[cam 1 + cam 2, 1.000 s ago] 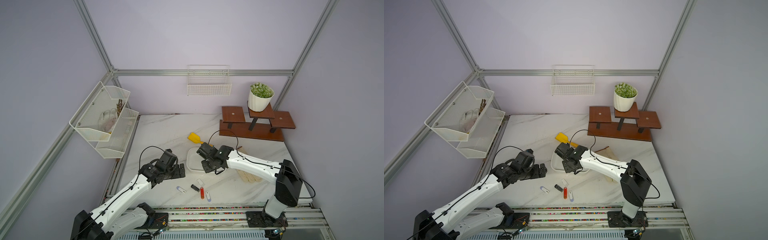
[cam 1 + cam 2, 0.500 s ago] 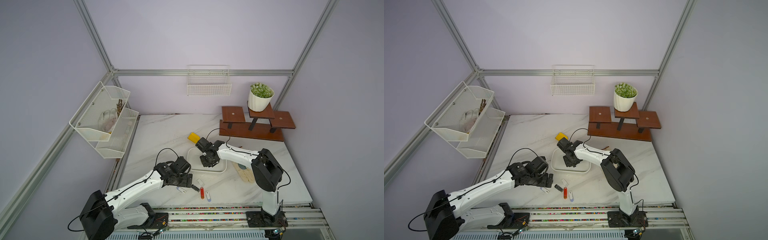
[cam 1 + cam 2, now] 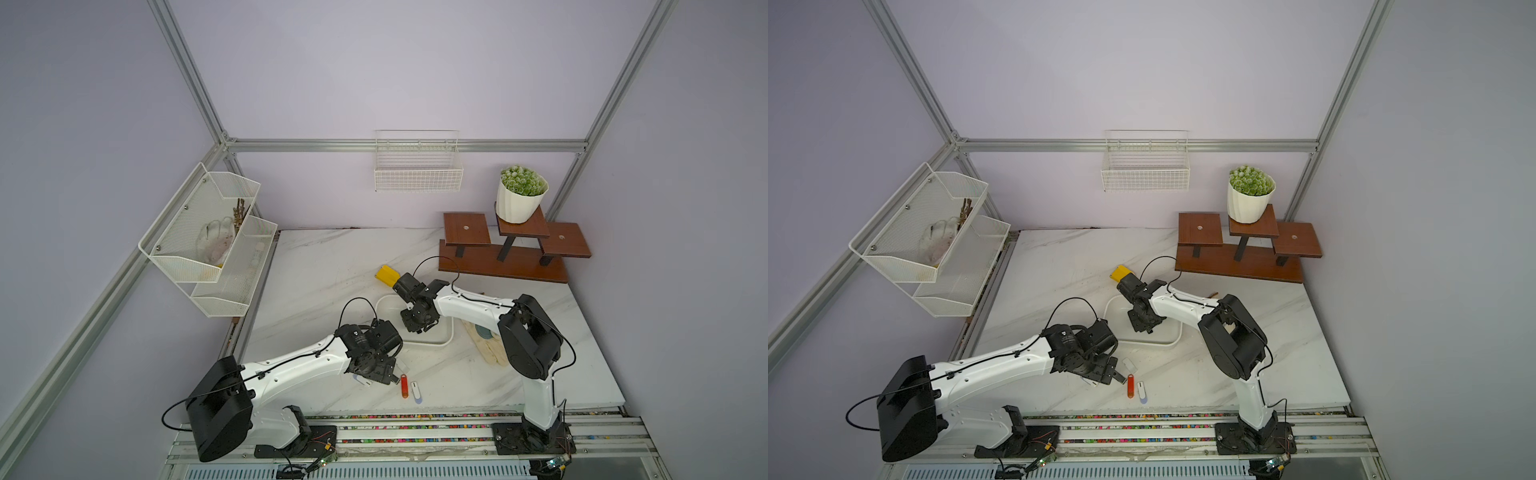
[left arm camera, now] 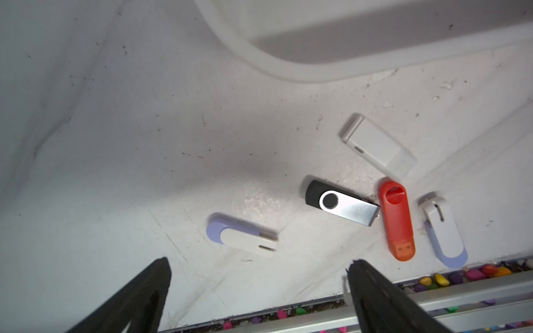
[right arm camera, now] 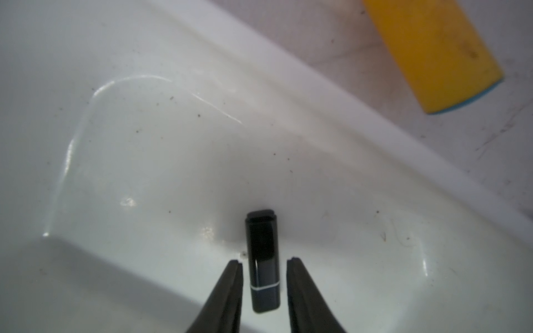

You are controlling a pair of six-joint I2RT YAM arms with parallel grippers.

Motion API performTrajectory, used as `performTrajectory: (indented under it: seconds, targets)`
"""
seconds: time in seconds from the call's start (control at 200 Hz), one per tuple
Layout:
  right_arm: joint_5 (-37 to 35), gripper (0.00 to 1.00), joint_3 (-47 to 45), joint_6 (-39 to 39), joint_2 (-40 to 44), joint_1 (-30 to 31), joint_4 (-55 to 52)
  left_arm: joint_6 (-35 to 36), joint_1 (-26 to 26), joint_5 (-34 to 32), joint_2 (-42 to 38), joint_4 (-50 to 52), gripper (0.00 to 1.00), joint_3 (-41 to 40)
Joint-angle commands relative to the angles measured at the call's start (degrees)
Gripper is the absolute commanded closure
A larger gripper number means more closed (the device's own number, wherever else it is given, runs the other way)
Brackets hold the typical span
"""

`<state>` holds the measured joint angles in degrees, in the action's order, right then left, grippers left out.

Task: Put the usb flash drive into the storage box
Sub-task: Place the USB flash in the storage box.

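Two arms at work, and the action is on the right! The right gripper (image 5: 265,261) hangs inside the box (image 5: 360,127), jaws a little apart. The black drive (image 5: 261,239) sits between them with a clear gap on either side: nothing clamped, the grip is loose. That drive is within the box walls, just above or on the white floor; which of the two I cannot tell. A yellow scoop-like tool lies on the tabletop just outside the box's rim.

Over to the left. The left gripper (image 4: 259,261) hovers low over the tabletop (image 4: 115,144), jaws spread wide and holding nothing. Five drives lie below it, near the box's corner: a lilac drive (image 4: 242,238) nearest the jaws, then a silver drive (image 4: 341,206) whose tip touches or all but touches the red drive (image 4: 396,220). A second lilac drive (image 4: 442,230) lies just beside the red one, and a white drive (image 4: 377,147) sits nearer the box.
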<state>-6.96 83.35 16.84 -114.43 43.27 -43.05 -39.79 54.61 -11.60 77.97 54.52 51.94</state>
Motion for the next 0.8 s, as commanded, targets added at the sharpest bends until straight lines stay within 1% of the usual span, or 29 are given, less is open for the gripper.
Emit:
performTrajectory:
  seconds: [0.0, 0.125, 0.145, 0.175, 0.26, 0.38, 0.405, 0.415, 0.45, 0.505, 0.52, 0.55, 0.665, 0.795]
  targets:
    - [0.11, 0.6, 0.21, -0.45, -0.44, -0.69, 0.76, 1.95, 0.79, -2.74, 1.19, -0.28, 0.0, 1.58]
    - [-0.83, 0.58, -0.28, 0.01, 0.66, -0.76, 0.7, 2.95, 1.6, -3.68, 2.52, -0.25, 0.0, 1.37]
    - [-1.11, 0.58, -0.57, 0.2, 1.38, -0.79, 0.66, 3.07, 1.61, -3.7, 2.5, -0.07, 0.0, 1.26]
    - [-1.12, 0.58, -0.75, 0.27, 2.27, -0.77, 0.68, 3.29, 1.64, -3.63, 4.62, 0.33, 0.0, 1.1]
    - [-1.47, 0.58, -1.45, 0.56, 5.84, -0.82, 0.41, 2.88, 1.72, -2.34, 4.71, 1.01, 0.0, 0.63]
    - [-2.34, 0.58, -1.08, 0.39, 8.74, -0.74, -1.44, 1.5, 2.7, -0.98, 3.54, 1.72, 0.0, 0.59]
    - [-2.43, 0.59, -0.96, 0.3, 9.08, -0.78, -1.83, 1.19, 3.21, -1.48, 3.51, 2.1, 0.0, 0.7]
    - [-2.48, 0.59, -0.92, 0.3, 9.17, -0.81, -1.92, 0.98, 3.48, -1.67, 1.85, 2.26, 0.0, 0.77]
    - [-2.66, 0.59, -0.79, 0.22, 9.46, -0.76, -2.24, 0.17, 3.97, -2.56, 0.57, 3.2, 0.0, 0.95]
    - [-2.71, 0.6, -0.67, 0.12, 9.79, -0.81, -2.69, -1.86, 4.19, -3.18, -0.88, 4.94, 0.03, 1.01]
    - [-2.69, 0.6, -0.64, 0.05, 9.91, -0.75, -2.77, -2.41, 4.34, -3.31, -1.35, 5.34, 0.05, 0.88]
    - [-2.64, 0.61, -0.65, 0.03, 10.08, -0.75, -2.94, -3.48, 4.36, -3.3, -2.23, 5.88, 0.12, 0.53]
    - [-2.7, 0.62, -0.62, -0.1, 10.77, -0.73, -3.04, -6.78, 4.26, -2.89, -4.5, 7.68, 0.44, -0.9]
    - [-2.88, 0.64, 0.11, -0.21, 11.32, -0.81, -3.43, -9.01, 4.27, 1.12, -5.33, 7.33, 0.73, -2.8]
